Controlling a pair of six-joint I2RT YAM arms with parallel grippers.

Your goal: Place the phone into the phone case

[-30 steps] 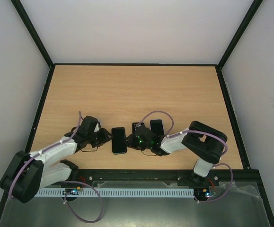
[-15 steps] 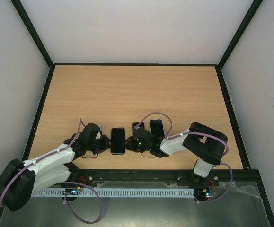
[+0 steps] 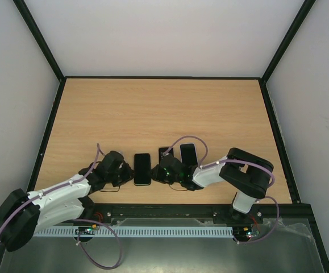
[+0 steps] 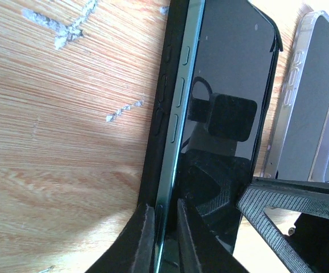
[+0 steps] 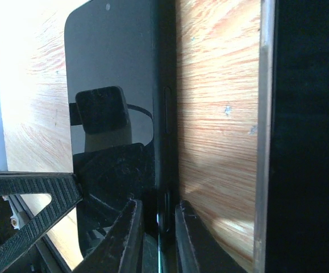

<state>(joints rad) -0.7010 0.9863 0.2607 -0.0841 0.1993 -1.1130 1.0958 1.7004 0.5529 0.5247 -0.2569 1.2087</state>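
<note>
A dark phone [image 3: 142, 169] lies screen up near the table's front edge, resting in a black phone case [image 4: 153, 108]. Its green side [image 4: 178, 108] stands a little above the case wall. My left gripper [image 3: 126, 172] comes at it from the left. In the left wrist view its fingers [image 4: 144, 233] are slightly open around the phone's long edge. My right gripper [image 3: 157, 172] comes from the right. In the right wrist view [image 5: 155, 207] it is slightly open around the phone's other long edge [image 5: 163, 114].
Two more phones lie just right of the work spot: one [image 3: 188, 153] in a clear case, also seen in the left wrist view [image 4: 312, 102], and a smaller dark one [image 3: 165, 152] behind the right gripper. The table's front rail [image 3: 170, 209] is close behind both arms.
My left arm has swung nearer the front edge and closed in on the phone's left side. The phone has hardly moved. The right gripper has stayed at the phone's right edge.
</note>
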